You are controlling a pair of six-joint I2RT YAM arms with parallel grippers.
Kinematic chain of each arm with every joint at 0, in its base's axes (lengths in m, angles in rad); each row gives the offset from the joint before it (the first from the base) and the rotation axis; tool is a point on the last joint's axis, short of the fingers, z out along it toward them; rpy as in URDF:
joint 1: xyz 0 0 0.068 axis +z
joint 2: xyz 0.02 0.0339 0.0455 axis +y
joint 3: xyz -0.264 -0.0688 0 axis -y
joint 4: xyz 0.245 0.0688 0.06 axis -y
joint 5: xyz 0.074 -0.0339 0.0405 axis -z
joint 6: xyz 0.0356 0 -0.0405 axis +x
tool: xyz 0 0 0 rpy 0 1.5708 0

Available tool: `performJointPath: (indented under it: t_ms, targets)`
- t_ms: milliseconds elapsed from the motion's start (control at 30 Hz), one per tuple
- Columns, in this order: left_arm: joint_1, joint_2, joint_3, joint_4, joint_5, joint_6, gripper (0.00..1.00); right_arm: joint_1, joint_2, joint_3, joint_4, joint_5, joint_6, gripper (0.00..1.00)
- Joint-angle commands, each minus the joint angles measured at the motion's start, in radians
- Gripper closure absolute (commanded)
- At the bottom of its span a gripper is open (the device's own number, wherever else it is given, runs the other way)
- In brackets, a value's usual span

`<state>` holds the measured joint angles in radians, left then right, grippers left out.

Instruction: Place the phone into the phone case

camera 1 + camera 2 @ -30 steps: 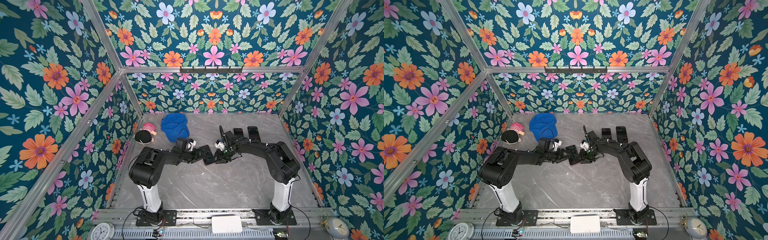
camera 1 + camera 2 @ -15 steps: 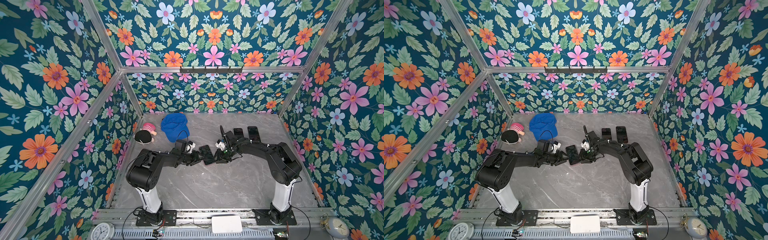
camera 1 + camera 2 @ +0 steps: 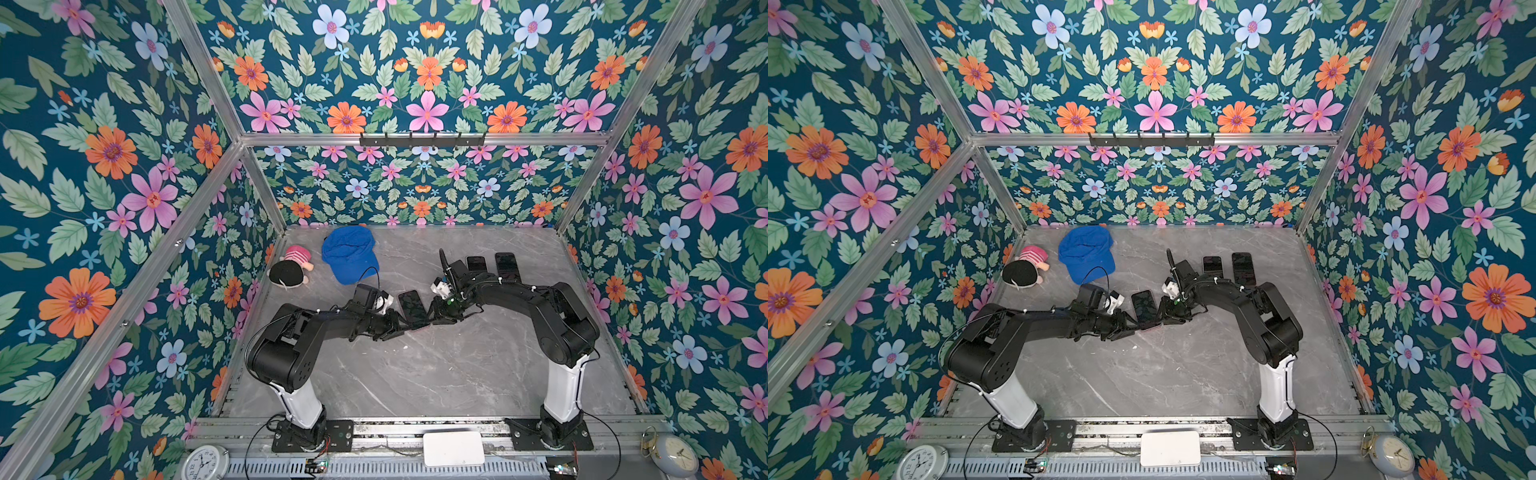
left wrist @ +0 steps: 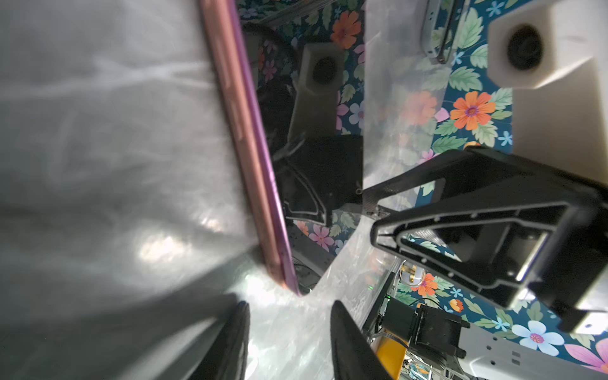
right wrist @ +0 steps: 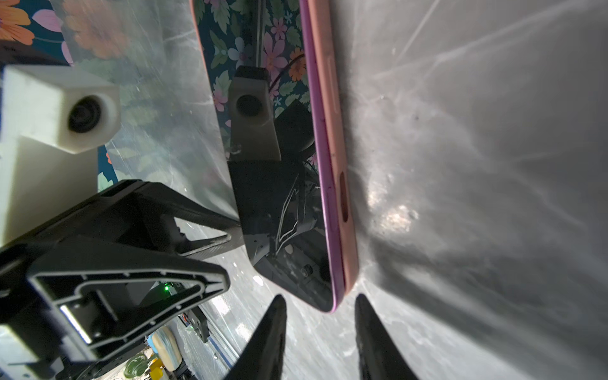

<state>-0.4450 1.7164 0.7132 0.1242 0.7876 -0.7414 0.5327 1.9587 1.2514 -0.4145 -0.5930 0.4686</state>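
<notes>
Your phone [image 3: 413, 309] lies flat on the gray surface [image 3: 415, 374], screen up, near the blue cap [image 3: 349, 253], on the cap's side that faces the arm bases. It sits in a pink case [image 5: 340, 158]; a purple edge runs along inside the pink wall. Your left hand [image 4: 289, 307] is released, with one phone corner just past its tips. Your right hand [image 5: 319, 297] is released too, with another corner in its gap, not pinched. The clock [image 3: 205, 463] far from the cap has numbers too small to read.
</notes>
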Motion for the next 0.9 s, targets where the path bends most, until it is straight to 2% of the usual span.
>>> performJointPath:
  t_ms: [0, 433, 867]
  targets:
    - [-0.001, -0.005, 0.018, -0.091, -0.014, 0.038, 0.58, 0.003, 0.005, -0.004, 0.021, -0.029, 0.007, 0.64]
    - [-0.007, 0.004, 0.068, -0.161, -0.019, 0.065, 0.62, 0.025, 0.023, -0.009, 0.079, -0.076, 0.032, 0.66]
    - [-0.005, 0.009, 0.084, -0.219, -0.054, 0.101, 0.73, 0.043, 0.011, -0.015, 0.096, -0.076, 0.048, 0.69]
